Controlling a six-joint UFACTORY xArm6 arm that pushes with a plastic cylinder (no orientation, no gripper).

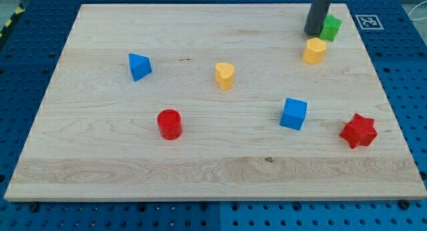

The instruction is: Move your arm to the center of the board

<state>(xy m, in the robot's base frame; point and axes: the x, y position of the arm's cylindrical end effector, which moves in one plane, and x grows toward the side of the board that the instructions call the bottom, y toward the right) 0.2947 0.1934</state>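
Observation:
My tip (313,33) stands on the wooden board (200,164) near the view's top right. It is right beside the left edge of a green block (330,27) and just above a yellow hexagonal block (315,51). A yellow heart block (225,75) lies near the board's middle, well to the view's left of my tip. A blue cube (293,113) sits below and slightly left of the tip.
A blue triangular block (139,66) lies at the view's left. A red cylinder (169,124) sits lower left of the middle. A red star block (358,130) lies at the right edge. A black-and-white marker tag (369,21) lies off the board's top right corner.

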